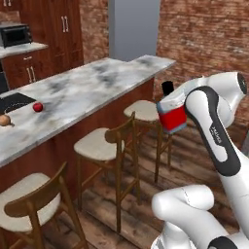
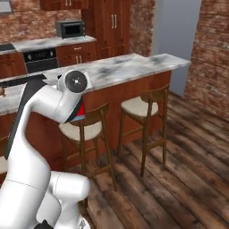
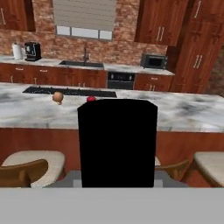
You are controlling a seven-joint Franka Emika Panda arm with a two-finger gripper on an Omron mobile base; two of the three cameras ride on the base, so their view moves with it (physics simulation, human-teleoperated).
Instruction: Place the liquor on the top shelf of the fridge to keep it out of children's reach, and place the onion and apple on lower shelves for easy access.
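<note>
The liquor (image 1: 171, 115), red-bodied with pale blue shoulders and a black cap, hangs in the air above the stools. My gripper (image 1: 182, 108) is shut on it, its fingers hidden behind my own forearm. In the hand view the bottle's black cap (image 3: 117, 142) blocks the centre. A red sliver of the bottle (image 2: 81, 112) peeks past my elbow. The apple (image 1: 37, 106) and the onion (image 1: 4, 120) lie on the marble counter (image 1: 87, 92), far left of the gripper; the hand view also shows the apple (image 3: 91, 99) and the onion (image 3: 57, 96). The fridge (image 1: 133, 29) stands grey beyond the counter's end, its shelves hidden.
Three wooden bar stools (image 1: 104, 143) line the counter's near side. A black cooktop (image 3: 65, 91) sits in the counter by the fruit. A microwave (image 2: 70, 28), an oven (image 3: 120, 80) and reddish cupboards (image 3: 162, 22) line the back wall. Open wooden floor (image 2: 179, 170) lies right.
</note>
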